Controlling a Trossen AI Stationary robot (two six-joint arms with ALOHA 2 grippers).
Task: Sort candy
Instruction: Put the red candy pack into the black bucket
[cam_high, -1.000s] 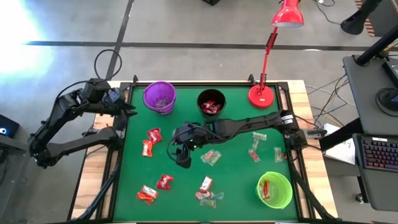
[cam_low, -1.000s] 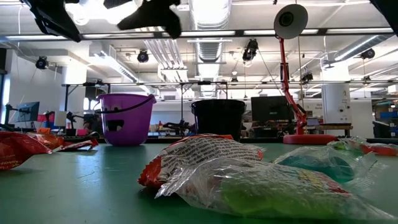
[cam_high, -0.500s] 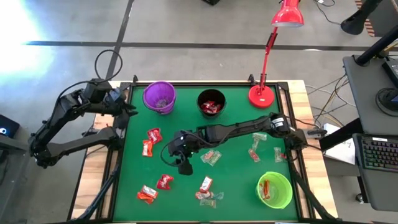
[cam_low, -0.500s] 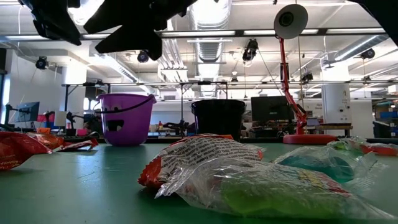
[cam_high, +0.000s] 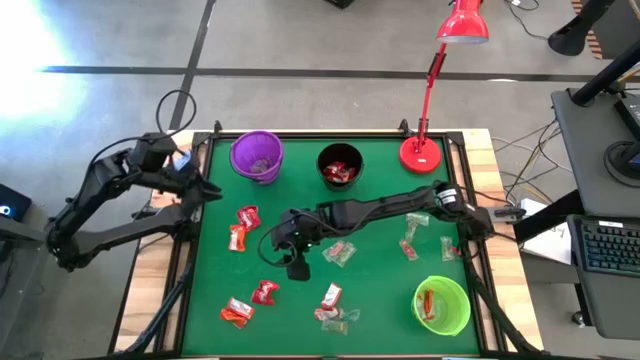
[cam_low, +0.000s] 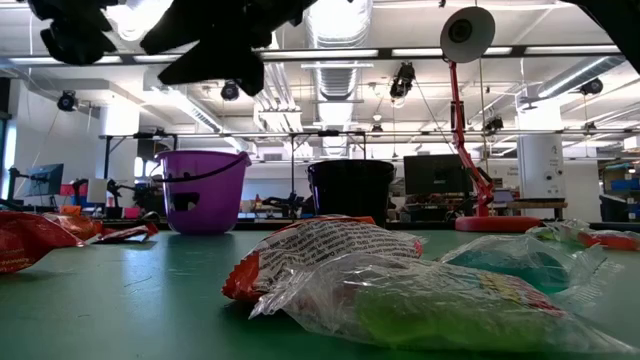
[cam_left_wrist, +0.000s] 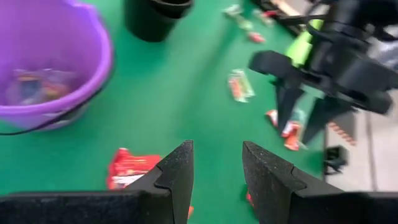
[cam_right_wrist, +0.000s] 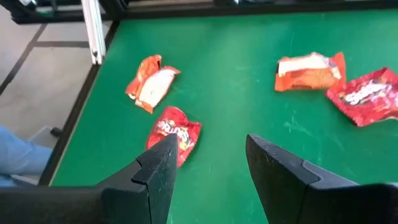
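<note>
Our right gripper (cam_high: 296, 266) hangs over the middle of the green mat (cam_high: 380, 300), fingers partly open with nothing between them; the right wrist view shows bare mat in the gap. Left gripper (cam_high: 205, 187) sits at the mat's left edge near the purple cup (cam_high: 257, 156), jaws parted with a gap, also empty.

Candy is scattered over the mat: a red pair (cam_high: 243, 226) left of centre, red pieces near the front left (cam_high: 250, 302), a pale one (cam_high: 339, 252) just beside our right gripper, more at front centre (cam_high: 333, 305) and toward the right side (cam_high: 410, 236). Some red ones are already in the black cup (cam_high: 340, 165), and at least one sits in the green cup (cam_high: 441, 304).

In the right wrist view the closest target is the small red packet (cam_right_wrist: 173, 133), lying flat just ahead of the fingers.

Handling call: these look light, thin and crinkly, so the wrapper will slide on the mat rather than resist. We judge the best grip is across the short width, at the filled middle and not the flat crimped ends, coming straight down. The clear ones are probably more slippery, though that is hard to judge from here.
</note>
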